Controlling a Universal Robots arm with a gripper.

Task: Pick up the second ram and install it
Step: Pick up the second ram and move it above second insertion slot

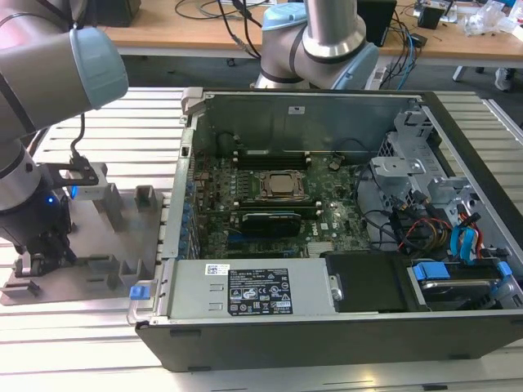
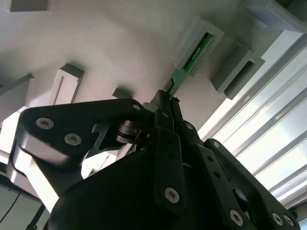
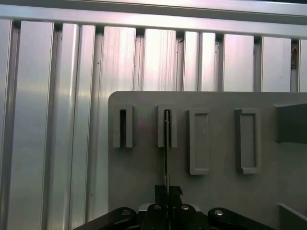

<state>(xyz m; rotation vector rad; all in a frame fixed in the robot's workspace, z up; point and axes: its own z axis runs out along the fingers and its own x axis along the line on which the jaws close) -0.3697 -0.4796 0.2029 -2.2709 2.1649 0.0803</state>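
Off to the exterior view's left, beside the open computer case (image 1: pixel 327 347), the gripper (image 1: pixel 39 255) is down on the grey plate (image 1: pixel 90 238) with upright blocks.

In the second wrist view the gripper (image 2: pixel 165 101) pinches its fingers narrowly on the second ram (image 2: pixel 181 75); this green strip's far end sits in a slotted block (image 2: pixel 186 45) on the grey plate (image 2: pixel 120 43).

In the first wrist view the second ram (image 3: pixel 166 160) shows edge-on as a thin line between the slotted block (image 3: pixel 173 129) and the gripper (image 3: pixel 168 190); the grey plate (image 3: pixel 134 177) lies on a ribbed metal table (image 3: pixel 48 120).
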